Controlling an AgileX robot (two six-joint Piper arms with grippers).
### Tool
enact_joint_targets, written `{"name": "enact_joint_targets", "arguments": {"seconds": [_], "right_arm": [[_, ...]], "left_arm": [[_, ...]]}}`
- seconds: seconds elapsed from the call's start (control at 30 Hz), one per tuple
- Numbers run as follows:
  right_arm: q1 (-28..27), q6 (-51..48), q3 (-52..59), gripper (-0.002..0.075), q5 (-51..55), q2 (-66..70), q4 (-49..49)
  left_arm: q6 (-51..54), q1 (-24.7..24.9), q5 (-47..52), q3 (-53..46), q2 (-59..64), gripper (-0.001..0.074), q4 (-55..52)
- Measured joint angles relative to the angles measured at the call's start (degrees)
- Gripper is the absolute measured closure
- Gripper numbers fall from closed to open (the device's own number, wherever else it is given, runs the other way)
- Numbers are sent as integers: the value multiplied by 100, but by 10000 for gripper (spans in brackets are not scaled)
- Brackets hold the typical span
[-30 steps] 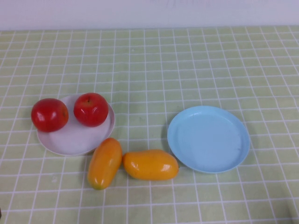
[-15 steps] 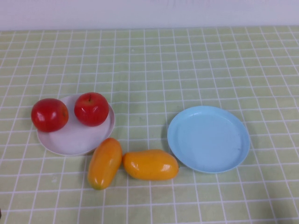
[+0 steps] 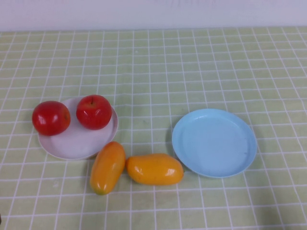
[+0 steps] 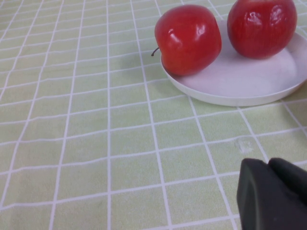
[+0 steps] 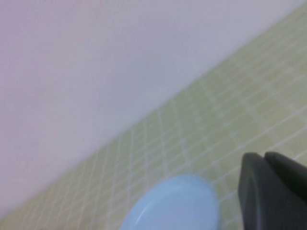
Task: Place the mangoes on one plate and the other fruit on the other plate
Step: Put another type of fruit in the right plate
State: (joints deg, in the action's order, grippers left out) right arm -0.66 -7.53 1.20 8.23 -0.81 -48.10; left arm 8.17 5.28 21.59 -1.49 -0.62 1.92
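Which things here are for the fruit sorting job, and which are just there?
For the job:
- mangoes
- apples
- white plate
- blue plate
- left end effector, shut
- right end effector, shut

Just there:
- checked tablecloth

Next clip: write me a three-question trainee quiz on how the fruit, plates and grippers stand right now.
1. True or false: both apples rest on the white plate.
2. What lies on the light blue plate? A mangoes, B apples, C nothing.
3. Fill in: the two mangoes lie on the ____.
Key: 1 true. 2 C. 3 tablecloth. The left gripper near the white plate and the right gripper clear of the blue plate are both shut, holding nothing.
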Motion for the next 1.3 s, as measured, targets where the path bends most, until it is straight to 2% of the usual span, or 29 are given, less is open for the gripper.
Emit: {"name": "enact_joint_targets", "arguments": {"seconds": [0.17, 0.37, 0.67, 0.77, 0.87, 1.1, 1.2, 1.3], "right_arm": [[0, 0, -805, 743, 1292, 692, -14], [0, -299, -2123, 743, 2790, 2507, 409], [48, -1670, -3422, 743, 3995, 4630, 572], [232, -1991, -3617, 743, 4134, 5061, 561], [743, -2256, -3839, 743, 4149, 5511, 802], [2503, -2368, -4910, 734, 4086, 6843, 2133], [3115, -2368, -5503, 688, 4050, 7493, 2568], [3606, -2416, -6099, 599, 4030, 8151, 2839]], "left_arm": [[0, 0, 0, 0, 0, 734, 0], [0, 0, 0, 0, 0, 734, 0], [0, 0, 0, 0, 0, 735, 0], [0, 0, 0, 0, 0, 735, 0], [0, 0, 0, 0, 0, 735, 0], [0, 0, 0, 0, 0, 734, 0], [0, 0, 0, 0, 0, 735, 0], [0, 0, 0, 0, 0, 735, 0]]}}
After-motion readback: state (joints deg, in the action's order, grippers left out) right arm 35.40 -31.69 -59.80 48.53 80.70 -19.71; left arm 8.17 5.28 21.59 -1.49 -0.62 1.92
